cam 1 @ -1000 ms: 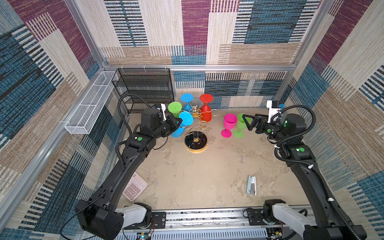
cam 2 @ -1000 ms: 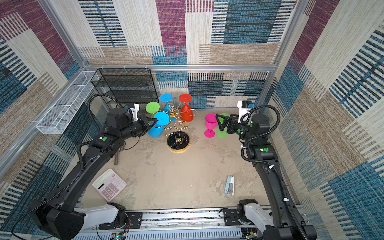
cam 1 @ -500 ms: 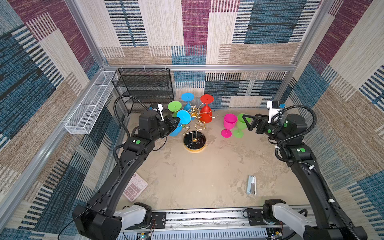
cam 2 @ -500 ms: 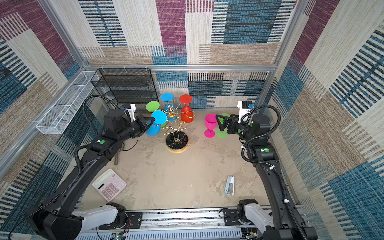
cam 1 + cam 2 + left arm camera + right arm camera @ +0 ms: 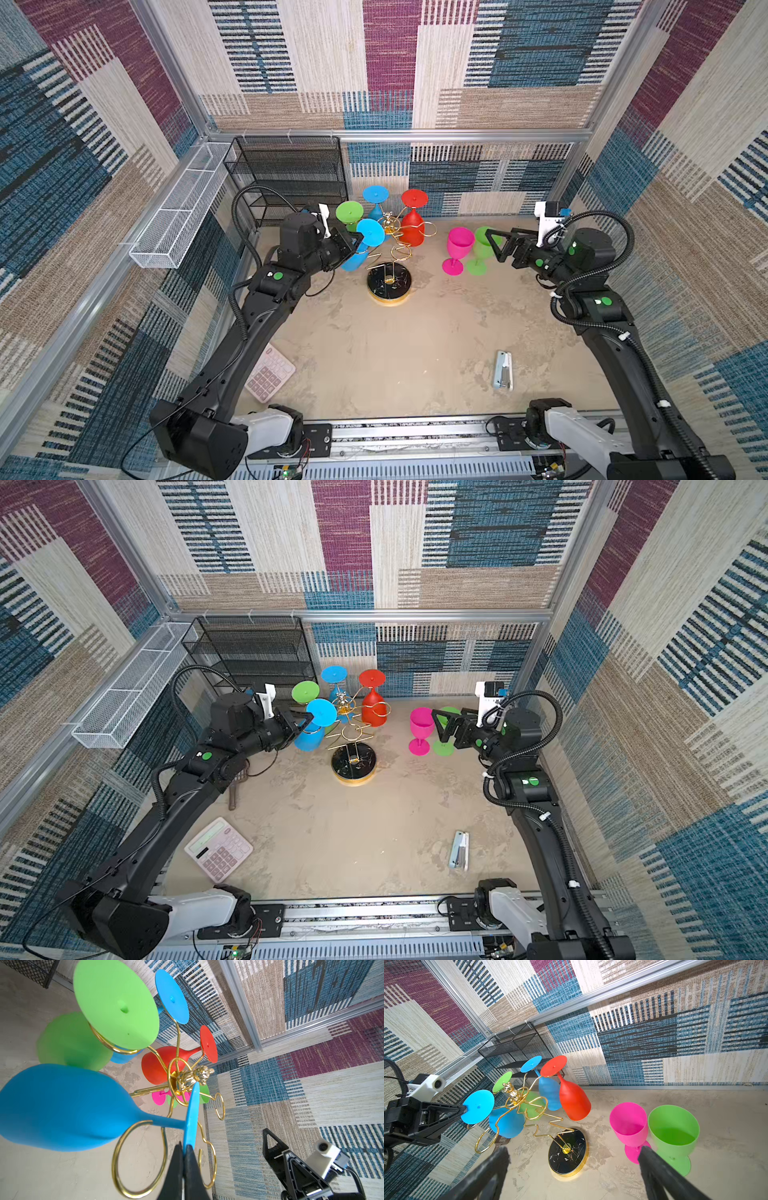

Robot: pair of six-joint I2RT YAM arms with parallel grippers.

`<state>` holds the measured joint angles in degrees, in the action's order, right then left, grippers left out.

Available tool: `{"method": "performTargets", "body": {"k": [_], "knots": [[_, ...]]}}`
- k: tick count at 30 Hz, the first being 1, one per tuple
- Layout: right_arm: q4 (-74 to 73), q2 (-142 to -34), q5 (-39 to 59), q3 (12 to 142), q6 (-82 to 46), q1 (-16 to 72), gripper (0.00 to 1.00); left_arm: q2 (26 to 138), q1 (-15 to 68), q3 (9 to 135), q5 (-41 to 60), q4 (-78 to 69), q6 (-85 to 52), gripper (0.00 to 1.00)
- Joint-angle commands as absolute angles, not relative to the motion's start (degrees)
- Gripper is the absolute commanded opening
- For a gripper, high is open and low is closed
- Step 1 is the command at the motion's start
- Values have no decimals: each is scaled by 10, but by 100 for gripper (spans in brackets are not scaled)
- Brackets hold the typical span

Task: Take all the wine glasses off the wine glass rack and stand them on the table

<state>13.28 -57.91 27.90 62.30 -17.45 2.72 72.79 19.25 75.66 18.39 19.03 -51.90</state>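
The gold wire wine glass rack (image 5: pixel 388 280) (image 5: pixel 353 762) (image 5: pixel 566 1153) stands mid-back on its black round base. My left gripper (image 5: pixel 357 241) (image 5: pixel 309 719) (image 5: pixel 185 1147) is shut on the rim of the foot of a blue wine glass (image 5: pixel 353 262) (image 5: pixel 307 739) (image 5: pixel 62 1105), which hangs bowl-down at the rack's left. Its stem lies at the open end of a gold ring arm (image 5: pixel 124 1147); whether they touch is unclear. Green (image 5: pixel 349 212), blue (image 5: pixel 375 195) and red (image 5: pixel 413 224) glasses hang on the rack. My right gripper (image 5: pixel 494 247) (image 5: pixel 440 725) (image 5: pixel 574 1150) is open and empty.
A pink glass (image 5: pixel 459 245) (image 5: pixel 629 1122) and a green glass (image 5: pixel 482 249) (image 5: pixel 673 1126) stand upright beside my right gripper. A black mesh shelf (image 5: pixel 291 174) and white wire basket (image 5: pixel 178 212) line the back left. A calculator (image 5: pixel 218 848) and a silver stapler (image 5: pixel 503 370) lie near the front.
My left gripper, holding the blue glass by its foot, has barely moved. The right arm has not moved.
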Motion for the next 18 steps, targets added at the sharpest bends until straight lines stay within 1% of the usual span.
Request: {"method": "performTargets", "body": {"k": [1,10,18], "knots": [[125,-576,274,624,-170,28,99,729,192,761,190,193,-510,0],[126,-576,275,627,-169,28,99,729,191,760,168,191,-510,0],[131,-575,273,629,-167,28,99,720,187,733,141,157,-529,0]]}}
